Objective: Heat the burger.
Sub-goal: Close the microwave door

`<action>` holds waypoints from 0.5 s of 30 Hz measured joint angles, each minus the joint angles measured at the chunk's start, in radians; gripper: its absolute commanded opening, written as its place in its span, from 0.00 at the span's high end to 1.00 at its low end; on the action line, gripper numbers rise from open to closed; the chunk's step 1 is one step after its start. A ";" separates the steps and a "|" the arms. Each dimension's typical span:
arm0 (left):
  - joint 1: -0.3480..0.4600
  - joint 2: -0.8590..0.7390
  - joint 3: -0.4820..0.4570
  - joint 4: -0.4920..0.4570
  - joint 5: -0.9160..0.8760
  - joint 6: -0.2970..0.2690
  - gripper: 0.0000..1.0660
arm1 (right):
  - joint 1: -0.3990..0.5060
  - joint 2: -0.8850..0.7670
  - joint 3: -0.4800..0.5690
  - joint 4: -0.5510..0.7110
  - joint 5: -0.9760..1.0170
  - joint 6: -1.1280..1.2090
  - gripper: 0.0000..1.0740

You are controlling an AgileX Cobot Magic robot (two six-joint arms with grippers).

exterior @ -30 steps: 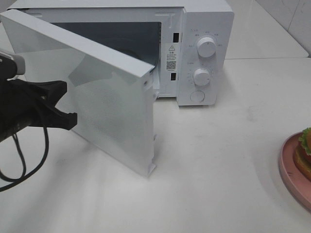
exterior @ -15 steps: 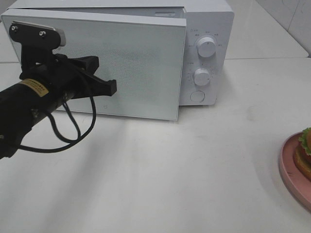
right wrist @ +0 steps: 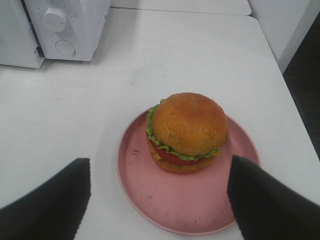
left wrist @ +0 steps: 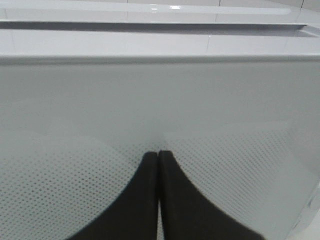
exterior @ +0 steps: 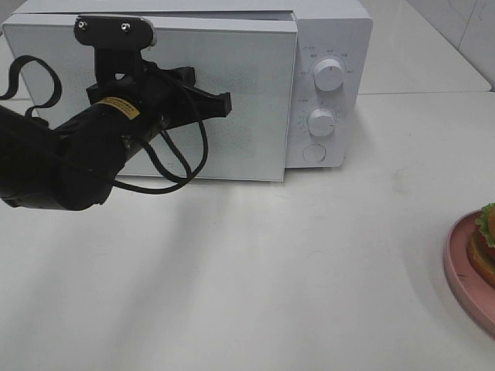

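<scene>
The burger (right wrist: 187, 125), with a golden-brown bun, lettuce and tomato, stands on a pink plate (right wrist: 145, 200) on the table. The high view shows only a sliver of the burger (exterior: 487, 232) at the right edge. My right gripper (right wrist: 159, 167) hovers over the burger, open, its black fingers (right wrist: 50, 200) wide on either side and touching nothing. My left gripper (exterior: 227, 101) is shut, its tips against the front of the white microwave's door (exterior: 255, 139), which is still slightly ajar. In the left wrist view the closed left gripper (left wrist: 159, 155) rests on the dotted door (left wrist: 225, 100).
Two knobs (exterior: 330, 75) (exterior: 321, 121) and a round button (exterior: 313, 152) sit on the microwave's right panel. The left arm and its cable (exterior: 178, 166) stretch across the door front. The white tabletop (exterior: 294, 270) spreads between the microwave and the plate (exterior: 462, 270).
The microwave door swung from wide open to nearly closed. My left gripper travelled right and toward the microwave with it, ending against the door. The burger and the plate have not moved.
</scene>
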 measured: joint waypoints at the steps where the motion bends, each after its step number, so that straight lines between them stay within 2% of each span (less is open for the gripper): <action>1: -0.001 0.007 -0.015 -0.012 0.004 0.007 1.00 | 0.000 0.000 0.000 0.000 0.000 0.000 0.30; 10: -0.025 0.052 -0.121 -0.077 0.090 0.073 1.00 | 0.000 0.000 0.000 0.000 0.000 0.000 0.30; 13: -0.029 0.064 -0.161 -0.105 0.131 0.105 1.00 | 0.000 0.000 0.000 0.000 0.000 0.000 0.30; 14: -0.036 0.074 -0.186 -0.118 0.168 0.135 1.00 | 0.000 0.000 0.000 0.000 0.000 0.000 0.30; 15: -0.036 0.074 -0.186 -0.118 0.168 0.135 1.00 | 0.000 0.000 0.000 0.000 0.000 0.000 0.30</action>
